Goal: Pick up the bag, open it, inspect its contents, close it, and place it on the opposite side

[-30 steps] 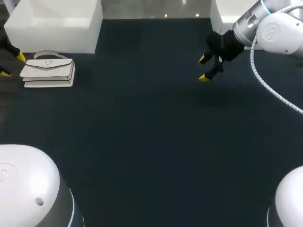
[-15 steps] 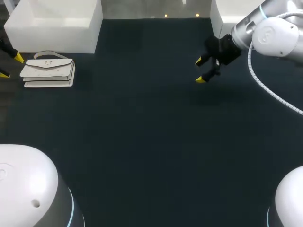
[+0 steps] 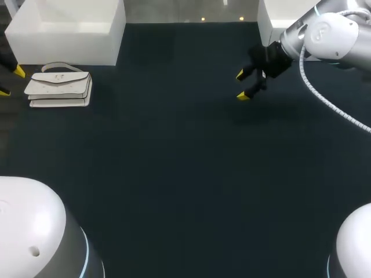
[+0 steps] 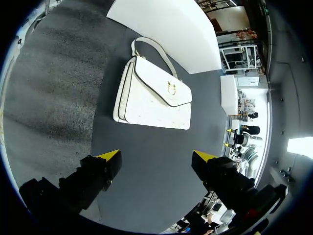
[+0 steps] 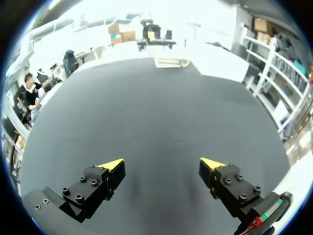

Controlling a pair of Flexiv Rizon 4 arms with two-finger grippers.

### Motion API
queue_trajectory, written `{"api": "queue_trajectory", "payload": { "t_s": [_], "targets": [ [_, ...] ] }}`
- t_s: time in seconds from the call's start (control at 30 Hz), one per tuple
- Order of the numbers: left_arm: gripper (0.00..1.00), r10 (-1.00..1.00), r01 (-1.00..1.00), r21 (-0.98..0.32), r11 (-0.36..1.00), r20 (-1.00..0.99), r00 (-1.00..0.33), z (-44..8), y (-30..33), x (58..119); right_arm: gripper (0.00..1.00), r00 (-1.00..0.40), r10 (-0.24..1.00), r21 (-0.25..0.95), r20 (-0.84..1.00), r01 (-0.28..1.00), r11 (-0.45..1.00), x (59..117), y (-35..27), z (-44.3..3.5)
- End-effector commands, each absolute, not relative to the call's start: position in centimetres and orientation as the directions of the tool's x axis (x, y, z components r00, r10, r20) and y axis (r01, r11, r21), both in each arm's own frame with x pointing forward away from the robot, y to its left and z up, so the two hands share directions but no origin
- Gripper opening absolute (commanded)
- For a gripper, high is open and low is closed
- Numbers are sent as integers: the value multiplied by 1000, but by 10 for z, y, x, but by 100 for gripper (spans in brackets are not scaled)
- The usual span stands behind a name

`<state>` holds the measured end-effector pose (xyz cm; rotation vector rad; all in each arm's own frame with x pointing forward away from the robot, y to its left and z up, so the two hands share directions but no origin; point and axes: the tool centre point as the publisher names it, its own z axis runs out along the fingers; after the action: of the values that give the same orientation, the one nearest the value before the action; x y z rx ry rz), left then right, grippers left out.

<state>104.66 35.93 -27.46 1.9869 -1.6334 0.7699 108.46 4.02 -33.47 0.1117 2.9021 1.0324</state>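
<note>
the bag (image 3: 59, 87) is a white flap bag lying flat on the dark table (image 3: 174, 174), at the far left part as the head view shows it, just in front of a white box (image 3: 66, 29). its flap is shut over the front, with a small gold clasp (image 4: 171, 88) at the flap's middle. its strap (image 4: 151, 49) arcs out toward the white box; whether the strap touches the box cannot be determined. the bag's contents are hidden by the shut flap.

in the right wrist view the bag (image 5: 171, 62) shows only as a small pale shape at the far side of the table, ahead of the fingers; no detail of it can be made out there.

left gripper (image 4: 156, 156): jaws spread wide, holding nothing. the bag lies ahead of the fingers and apart from them, roughly in line with the gap; neither tip touches it. in the head view the left gripper (image 3: 10, 81) is cut off by the edge, so only its two yellow tips show, just beside the bag's outer end.

right gripper (image 3: 242, 86): jaws spread wide, holding nothing and touching nothing. it hangs over the far right part of the table, well apart from the bag and near a second white box (image 3: 278, 14). only bare table lies between and ahead of its fingers (image 5: 112, 165)
</note>
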Motion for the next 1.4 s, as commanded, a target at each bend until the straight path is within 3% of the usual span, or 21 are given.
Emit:
{"api": "queue_trajectory", "payload": {
  "t_s": [0.03, 0.47, 0.93, 1.03, 1.27, 1.4],
  "targets": [
    [100, -724, -986, -14, -167, 680, 113, -282, 370, 1059, 100, -997, 78, 633, -21, 47, 772, 1088, 40, -334],
    [100, -726, -979, -89, -183, 684, 74, -308, 385, 1090, 100, -997, 78, 633, -21, 47, 772, 1088, 40, -334],
    [100, -640, -971, -78, -228, 763, 88, -336, 395, 1130, 100, -997, 78, 633, -21, 47, 772, 1088, 40, -334],
    [94, -626, -971, -72, -229, 774, 90, -340, 393, 1138, 100, -997, 78, 633, -21, 47, 772, 1088, 40, -334],
    [69, -612, -972, -64, -228, 786, 92, -343, 387, 1152, 100, -997, 78, 633, -21, 47, 772, 1088, 40, -334],
    [64, -606, -973, -59, -223, 790, 91, -344, 383, 1158, 100, -997, 78, 633, -21, 47, 772, 1088, 40, -334]
  ]
}}
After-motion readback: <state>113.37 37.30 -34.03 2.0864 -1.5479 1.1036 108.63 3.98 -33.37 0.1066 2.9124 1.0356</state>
